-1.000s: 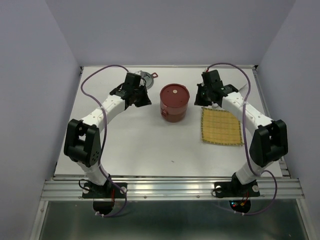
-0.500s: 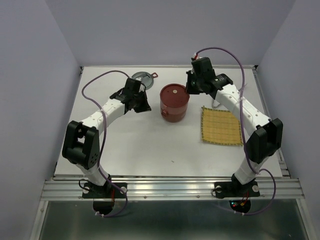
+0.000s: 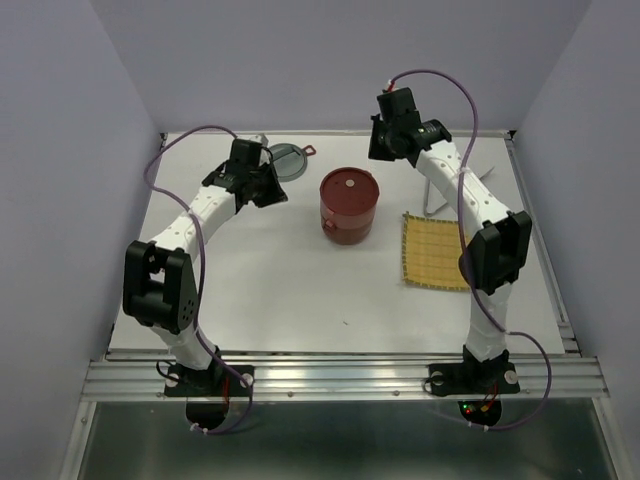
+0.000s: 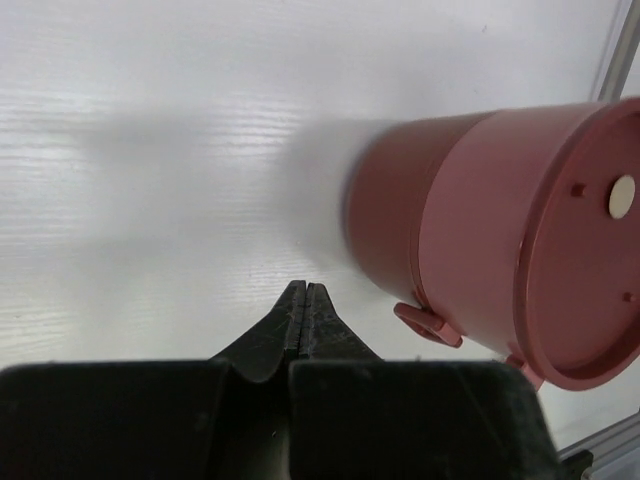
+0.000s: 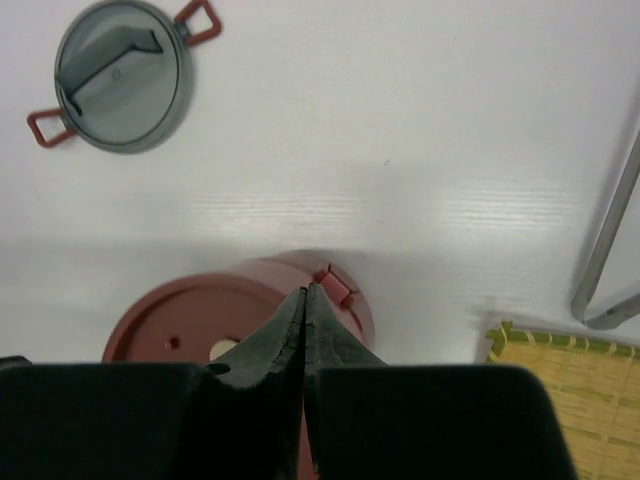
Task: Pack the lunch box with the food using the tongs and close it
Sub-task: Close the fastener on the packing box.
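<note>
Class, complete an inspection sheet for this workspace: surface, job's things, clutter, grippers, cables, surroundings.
Surface: white table, no spills seen.
Job's things: lunch box stacked and closed; tongs lying by the yellow mat; loose food: nothing seen.
Clutter: grey round lid with red handles, far side.
Grippers: left gripper shut, empty; right gripper shut, empty.
Cables: purple cables looped along both arms.
Surroundings: pale walls, metal rail in front.

Left arm [image 3: 200, 215] and right arm [image 3: 455, 180]: white tubular links, black joint housings, black wrist modules. Purple cable [image 3: 432, 71] loops externally along each.
</note>
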Available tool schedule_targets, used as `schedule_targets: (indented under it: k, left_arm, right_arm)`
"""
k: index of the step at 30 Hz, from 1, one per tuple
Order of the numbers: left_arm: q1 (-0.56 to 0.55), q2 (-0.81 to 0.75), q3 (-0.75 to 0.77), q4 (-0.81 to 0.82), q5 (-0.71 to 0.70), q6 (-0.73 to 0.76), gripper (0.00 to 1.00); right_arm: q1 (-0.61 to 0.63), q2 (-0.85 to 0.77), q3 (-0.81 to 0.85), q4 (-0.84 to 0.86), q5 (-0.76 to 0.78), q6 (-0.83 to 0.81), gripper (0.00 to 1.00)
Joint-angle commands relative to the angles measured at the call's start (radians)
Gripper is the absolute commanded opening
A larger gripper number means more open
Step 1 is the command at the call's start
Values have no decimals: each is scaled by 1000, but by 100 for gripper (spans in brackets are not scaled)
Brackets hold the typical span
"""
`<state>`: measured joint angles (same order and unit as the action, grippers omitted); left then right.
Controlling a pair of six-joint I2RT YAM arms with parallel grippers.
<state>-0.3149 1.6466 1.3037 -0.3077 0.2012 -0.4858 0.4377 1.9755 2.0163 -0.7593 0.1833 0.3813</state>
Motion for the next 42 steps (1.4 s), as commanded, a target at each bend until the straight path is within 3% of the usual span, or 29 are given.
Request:
schedule_targets:
  k: [1,5,7,9,17,21,24,27,29,31,35,42]
  left_arm:
    - [51,25,80,1,17,13,0]
    - [62,71,127,4,46,4,0]
    - [66,107,159,1,52,-7,0]
    - [73,130,178,-8,66,-8,0]
    - [92,185,252,-31,47,29,0]
    - [112,237,371,-63,-5,78,0]
    - [123,292,484,-134,-58,134,13]
    - [122,447,696,-239,-155,197,29]
    - [123,502,839,-274,-236,225,49]
    - [123,576,964,-304,-267,279,67]
    - [128,680,1074,-275,-234,378,78]
    - [129,757,1094,-183,-131,513,80]
  right_arm:
    - [-54,98,181,-23,-5,2,6]
    - [-65,299,468,-141,-57,-1,13]
    - [-65,368,519,-159,-126,5,13]
    - [-65,359,443,-120,-221,10,13]
    - [-65,131,17,106,-317,54,11]
    - [-54,5,-198,204,-350,106,10]
    - [-44,-52,-300,236,-341,136,10]
    - [-44,-112,-350,235,-218,159,13]
    - [-44,-162,-370,233,-147,166,14]
    - [-44,-196,-404,233,-85,174,23]
    - [-44,-276,-456,233,-50,186,43]
    - [-44,-299,-473,206,-59,197,51]
